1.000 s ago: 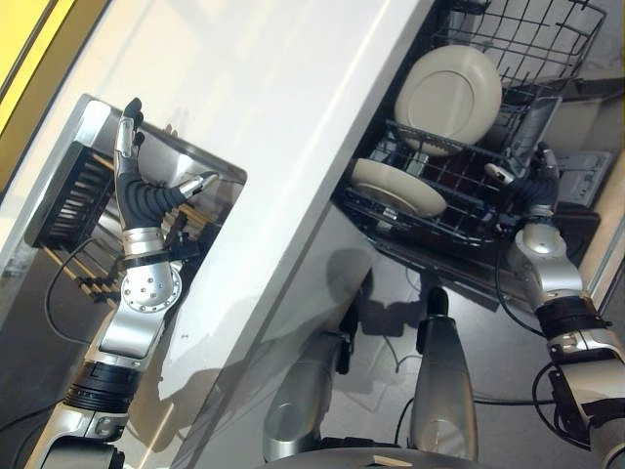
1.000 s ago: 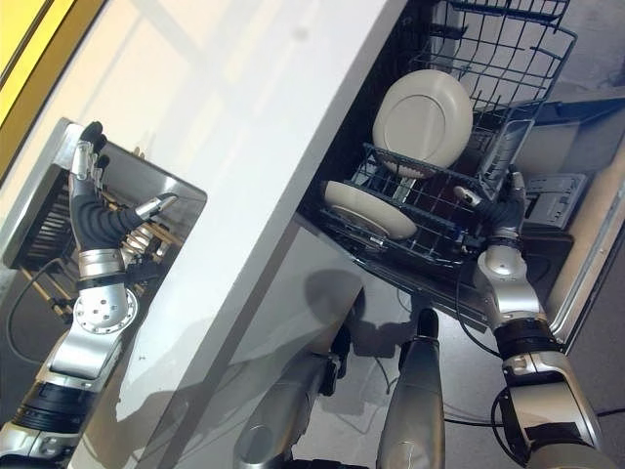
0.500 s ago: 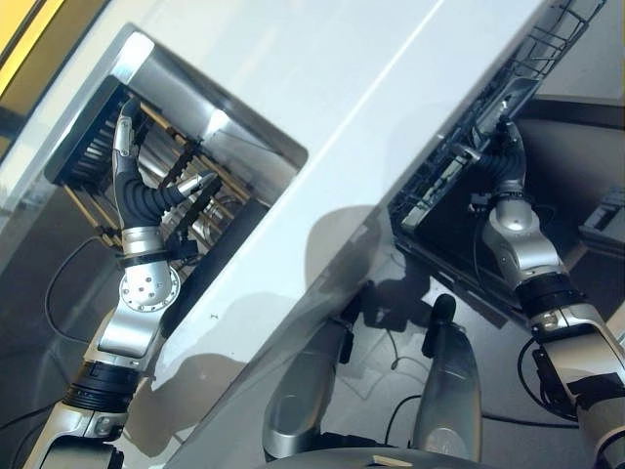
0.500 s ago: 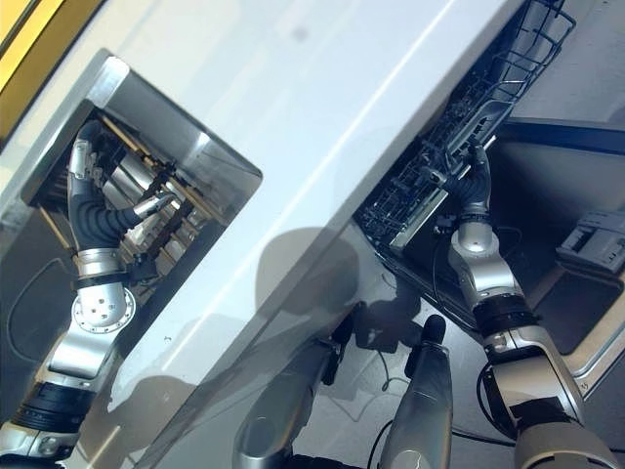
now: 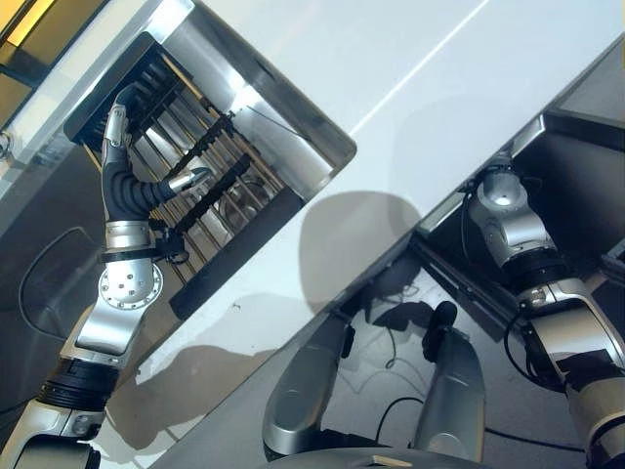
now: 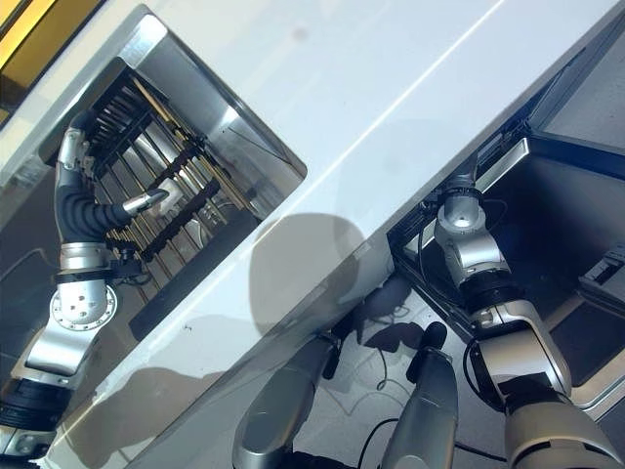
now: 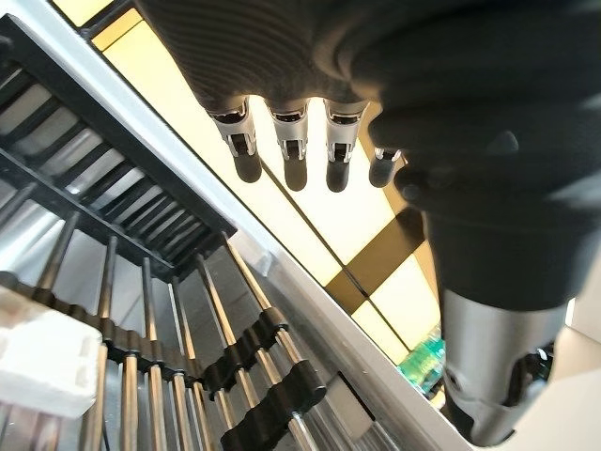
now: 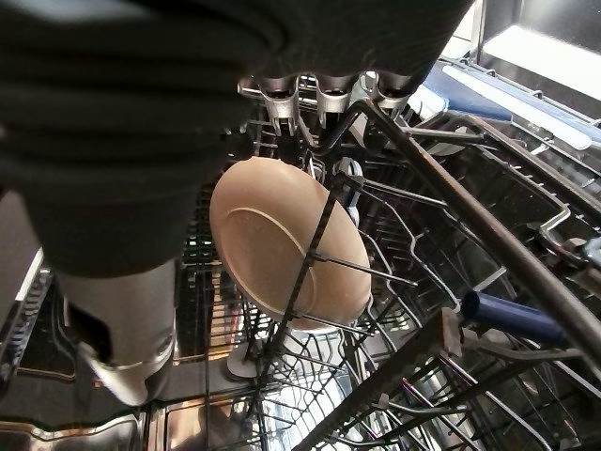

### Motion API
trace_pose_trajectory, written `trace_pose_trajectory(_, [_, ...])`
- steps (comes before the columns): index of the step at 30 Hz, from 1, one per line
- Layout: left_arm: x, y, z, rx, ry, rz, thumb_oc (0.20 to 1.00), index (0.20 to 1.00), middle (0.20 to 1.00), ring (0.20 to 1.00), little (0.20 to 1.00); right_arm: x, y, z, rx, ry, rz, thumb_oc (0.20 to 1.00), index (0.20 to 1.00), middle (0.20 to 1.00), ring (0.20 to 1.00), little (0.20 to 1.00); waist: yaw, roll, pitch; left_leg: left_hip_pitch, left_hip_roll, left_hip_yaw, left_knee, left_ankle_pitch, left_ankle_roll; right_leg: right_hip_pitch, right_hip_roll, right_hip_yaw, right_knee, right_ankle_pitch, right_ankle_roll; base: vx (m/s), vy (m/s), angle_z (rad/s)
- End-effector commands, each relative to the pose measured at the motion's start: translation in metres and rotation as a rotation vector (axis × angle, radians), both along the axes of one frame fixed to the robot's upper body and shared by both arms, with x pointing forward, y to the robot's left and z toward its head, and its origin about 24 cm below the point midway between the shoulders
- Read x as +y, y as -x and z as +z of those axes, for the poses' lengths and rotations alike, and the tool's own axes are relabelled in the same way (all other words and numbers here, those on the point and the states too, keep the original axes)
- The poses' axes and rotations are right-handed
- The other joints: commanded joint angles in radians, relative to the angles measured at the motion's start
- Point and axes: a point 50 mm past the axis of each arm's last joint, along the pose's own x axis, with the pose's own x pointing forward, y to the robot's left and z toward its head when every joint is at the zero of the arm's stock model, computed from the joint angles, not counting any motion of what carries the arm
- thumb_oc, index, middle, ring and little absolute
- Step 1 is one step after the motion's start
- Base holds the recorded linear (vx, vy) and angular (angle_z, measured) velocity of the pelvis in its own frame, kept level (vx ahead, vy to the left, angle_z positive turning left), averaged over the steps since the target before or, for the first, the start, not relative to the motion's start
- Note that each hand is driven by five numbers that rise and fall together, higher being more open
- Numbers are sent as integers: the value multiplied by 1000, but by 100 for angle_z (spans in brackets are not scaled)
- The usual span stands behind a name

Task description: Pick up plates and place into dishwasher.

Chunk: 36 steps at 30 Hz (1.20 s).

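1. Left hand (image 5: 132, 186): at 9 o'clock in the left eye view, raised over the sink opening, fingers straight and relaxed, thumb held apart, nothing in its grasp. In the left wrist view the dark fingertips (image 7: 294, 172) hang free in the air above the rack bars.
2. Drying rack (image 5: 200, 161): dark bars with metal rods lying in the sink (image 5: 293, 127), at 10 o'clock, just beyond the left hand, not touched by it.
3. Counter (image 5: 410, 88): white surface running diagonally from 7 o'clock to 1 o'clock, between the two arms.
4. Right hand (image 8: 319, 103): its arm goes in under the counter edge at 3 o'clock in the left eye view. In the right wrist view its fingers are open near the wire rim of the dishwasher rack (image 8: 488, 235).
5. Plate (image 8: 286, 244): cream, round, standing tilted on edge among the wire tines inside the dishwasher rack, past the right hand's fingers and apart from them.
6. Blue cylindrical piece (image 8: 512, 315): lies in the rack wires, near the rim bar, beside the plate but clear of it.
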Motion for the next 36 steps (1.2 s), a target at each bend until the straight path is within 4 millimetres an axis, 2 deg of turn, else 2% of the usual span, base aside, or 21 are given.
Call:
trace_pose_trajectory(1, [6,12,37,-150,-26,-34,1000,1000,1000,1000,1000,40,1,81,-309,25,141,1000,1000,1000,1000,1000,32,-25,22,-64,-53,109,153,-131,75,164,-118,59,-330,236,82,-38,-47,0])
trace_pose_trajectory(7, [7,10,44,-161,-41,-26,1000,1000,1000,1000,1000,16,5,69,-299,-42,19,1000,1000,1000,1000,1000,6,-43,17,-59,-44,120,152,-138,82,169,-106,72,-332,239,80,-60,-53,1])
trace_pose_trajectory(15, [3,4,46,-147,-33,-25,1000,1000,1000,1000,1000,-23,18,27,-186,-73,-287,1000,1000,1000,1000,1000,-45,-72,-7,-10,-18,131,109,-138,90,201,-68,108,-358,234,71,-67,-45,-10])
trace_pose_trajectory(18, [3,5,46,-147,-36,-14,1000,1000,1000,1000,1000,-43,28,6,-111,-51,-407,1000,1000,1000,1000,1000,-62,-96,-25,17,3,131,82,-133,89,229,-51,112,-385,234,71,-76,-100,-12])
trace_pose_trajectory(27, [5,14,29,-106,-42,22,1000,1000,1000,1000,1000,-80,67,-45,61,87,-696,1000,1000,1000,1000,1000,-98,-153,-108,124,26,114,-5,-115,99,305,6,146,-435,229,72,-15,-55,-24])
trace_pose_trajectory(32, [8,22,20,-81,-55,36,1000,1000,1000,1000,1000,-97,95,-66,115,107,-785,1000,1000,1000,1000,1000,-124,-175,-144,156,39,132,-10,-122,104,326,24,177,-448,235,74,8,-33,-22])
trace_pose_trajectory(36, [12,24,17,-69,-68,47,1000,1000,1000,1000,1000,-106,113,-81,133,88,-828,1000,1000,1000,1000,1000,-146,-179,-159,162,46,151,1,-130,105,329,31,196,-455,240,73,-32,-5,-15])
